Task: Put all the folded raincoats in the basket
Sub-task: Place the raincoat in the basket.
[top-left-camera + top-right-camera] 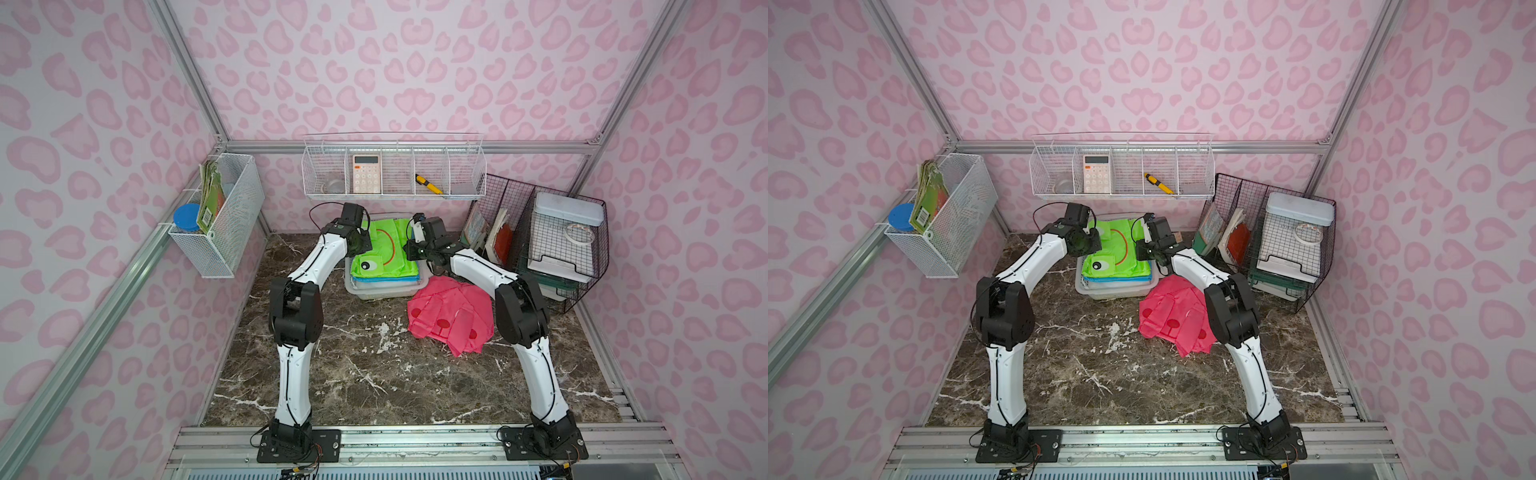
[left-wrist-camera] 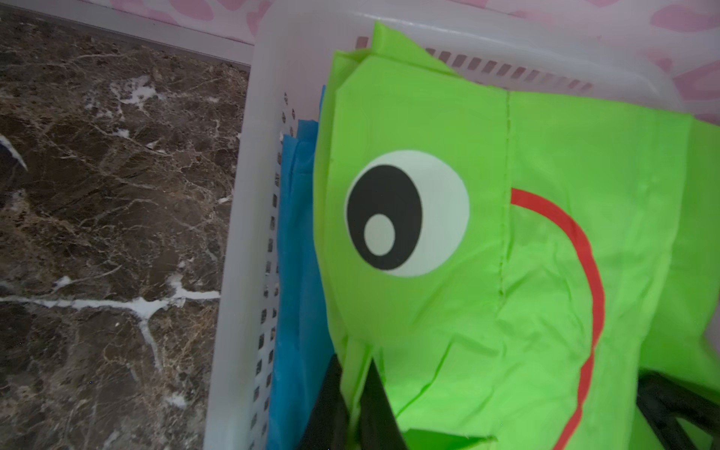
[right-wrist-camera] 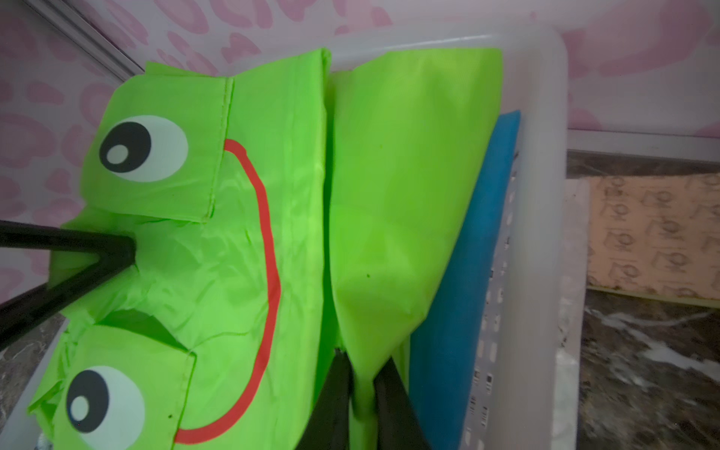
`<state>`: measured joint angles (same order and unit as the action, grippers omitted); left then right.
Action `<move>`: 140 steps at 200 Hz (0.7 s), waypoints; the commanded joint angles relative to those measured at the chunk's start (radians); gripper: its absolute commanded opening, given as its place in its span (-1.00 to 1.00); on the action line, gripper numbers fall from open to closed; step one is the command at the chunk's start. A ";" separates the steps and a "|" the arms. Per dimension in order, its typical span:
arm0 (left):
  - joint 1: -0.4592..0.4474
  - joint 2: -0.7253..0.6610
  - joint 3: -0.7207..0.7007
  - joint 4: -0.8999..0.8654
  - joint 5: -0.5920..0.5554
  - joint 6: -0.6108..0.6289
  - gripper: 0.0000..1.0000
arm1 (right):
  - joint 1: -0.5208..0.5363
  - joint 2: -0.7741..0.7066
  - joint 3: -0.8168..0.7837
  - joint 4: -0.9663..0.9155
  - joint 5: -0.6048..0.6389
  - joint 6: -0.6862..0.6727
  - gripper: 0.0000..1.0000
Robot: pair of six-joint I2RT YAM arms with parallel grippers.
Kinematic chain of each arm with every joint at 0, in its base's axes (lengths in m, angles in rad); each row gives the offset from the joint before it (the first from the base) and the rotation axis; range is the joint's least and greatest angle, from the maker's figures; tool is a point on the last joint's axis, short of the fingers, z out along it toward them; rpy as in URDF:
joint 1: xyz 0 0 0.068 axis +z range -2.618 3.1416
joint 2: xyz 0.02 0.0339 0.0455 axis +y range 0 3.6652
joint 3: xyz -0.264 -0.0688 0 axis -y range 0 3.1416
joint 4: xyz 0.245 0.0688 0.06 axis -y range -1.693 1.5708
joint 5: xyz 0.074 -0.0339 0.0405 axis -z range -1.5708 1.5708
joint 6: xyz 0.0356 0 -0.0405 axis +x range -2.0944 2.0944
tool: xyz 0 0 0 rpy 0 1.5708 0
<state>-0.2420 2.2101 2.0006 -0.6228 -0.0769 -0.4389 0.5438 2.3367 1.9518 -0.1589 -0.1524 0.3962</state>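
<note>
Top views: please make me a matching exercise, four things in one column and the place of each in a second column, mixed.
1 green raincoat
2 pink raincoat
3 calculator
4 blue-lidded jar

A on the marble table
B in the wire shelf on the back wall
C in the white plastic basket
D in the wire basket on the side wall

Pairs: 1-C, 2-A, 3-B, 4-D

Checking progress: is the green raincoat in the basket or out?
In: the green raincoat lies folded on blue fabric inside the basket walls.
</note>
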 commanded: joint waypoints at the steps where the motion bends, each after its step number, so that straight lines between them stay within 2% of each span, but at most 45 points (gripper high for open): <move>1: -0.002 0.020 0.023 -0.042 -0.034 0.011 -0.59 | 0.005 0.004 0.011 -0.033 0.014 -0.005 -0.55; 27: -0.001 0.031 0.050 -0.065 -0.023 0.022 -0.34 | 0.013 -0.014 0.015 -0.046 0.033 -0.018 -0.19; 54: -0.001 -0.006 0.052 -0.078 0.005 0.037 -0.11 | 0.026 -0.043 0.018 -0.074 0.084 -0.027 0.07; 74: -0.001 -0.051 0.049 -0.103 -0.018 0.039 0.04 | 0.038 -0.101 0.014 -0.103 0.116 -0.039 0.26; 96: 0.000 -0.111 0.032 -0.127 -0.059 0.041 0.44 | 0.050 -0.155 -0.008 -0.137 0.187 -0.041 0.45; 109: 0.000 -0.157 0.001 -0.129 -0.064 0.037 0.58 | 0.050 -0.199 -0.039 -0.147 0.216 -0.031 0.50; 140: -0.001 -0.325 -0.145 -0.140 -0.060 -0.027 0.69 | 0.063 -0.372 -0.239 -0.088 0.235 -0.016 0.59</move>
<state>-0.2440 1.9869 1.9404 -0.7258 -0.1242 -0.4145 0.5976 2.0739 1.8309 -0.2756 0.0315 0.3641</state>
